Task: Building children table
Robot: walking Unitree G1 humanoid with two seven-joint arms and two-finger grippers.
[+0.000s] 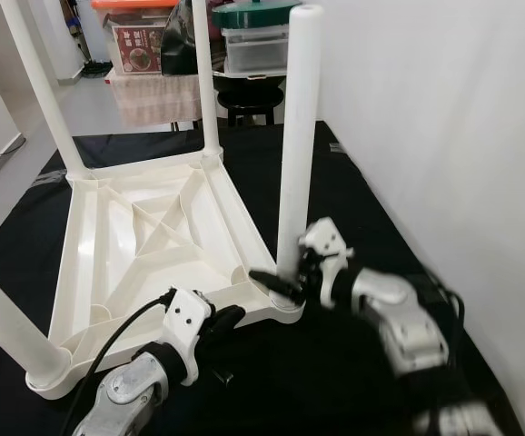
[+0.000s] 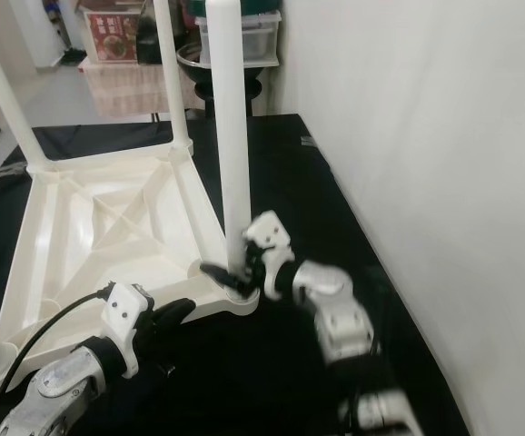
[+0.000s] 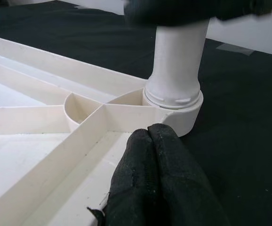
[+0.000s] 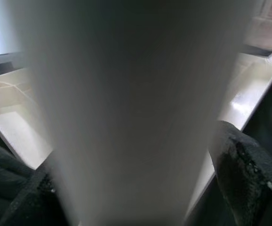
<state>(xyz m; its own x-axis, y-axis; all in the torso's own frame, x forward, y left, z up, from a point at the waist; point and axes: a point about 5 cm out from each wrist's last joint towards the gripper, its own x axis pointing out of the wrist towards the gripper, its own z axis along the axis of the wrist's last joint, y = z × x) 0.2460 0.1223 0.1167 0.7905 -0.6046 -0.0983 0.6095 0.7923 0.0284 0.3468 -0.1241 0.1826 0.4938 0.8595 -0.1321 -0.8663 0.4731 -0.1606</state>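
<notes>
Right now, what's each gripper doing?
Left gripper: shut, fingertips pressed on the tabletop rim, holding nothing.
Right gripper: shut on the leg, near its base.

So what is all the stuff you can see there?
tabletop: one, white, upside down on the black mat.
legs: four, white, standing up at the tabletop's corners; the near right one is in the right gripper.
mat: one, black, under everything.
stool: one, black, behind the mat.
bins: a stack, clear with a green lid, at the back.
box: one, red picture on it, orange lid, back left.
wall: white, on the right.
small black part: one, on the mat near the left gripper.
left gripper: black fingers together, resting on the tabletop's near edge.
right gripper: black fingers around the near right leg, low down by its socket.
</notes>
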